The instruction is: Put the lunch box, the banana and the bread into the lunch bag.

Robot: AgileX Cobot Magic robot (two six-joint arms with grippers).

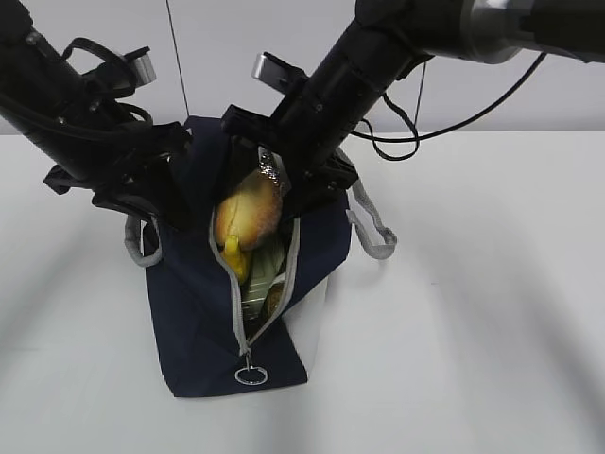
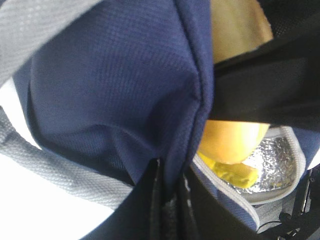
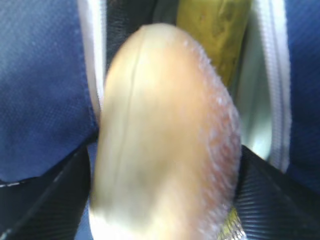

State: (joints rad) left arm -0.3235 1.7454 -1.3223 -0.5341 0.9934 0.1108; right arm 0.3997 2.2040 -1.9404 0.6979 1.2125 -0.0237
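Observation:
The navy lunch bag [image 1: 194, 312] stands mid-table with its zipper open. My right gripper [image 1: 263, 200] is open around the bread [image 1: 248, 216] in the bag's mouth. In the right wrist view the bread [image 3: 165, 135] fills the space between the black fingers [image 3: 280, 200]. The banana [image 1: 233, 257] lies inside the bag under the bread, beside the pale green lunch box [image 1: 262, 274]. My left gripper [image 1: 172, 203] is shut on the bag's left edge. In the left wrist view it [image 2: 170, 197] pinches navy fabric [image 2: 115, 90], with bread [image 2: 232, 137], banana [image 2: 235, 172] and foil lining [image 2: 275, 160] visible.
Grey webbing handles hang at the bag's right [image 1: 374, 230] and left [image 1: 142, 244]. A metal zipper ring [image 1: 251, 375] lies at the bag's near end. Black cables [image 1: 397, 144] trail behind the right arm. The white table [image 1: 473, 312] surrounds the bag.

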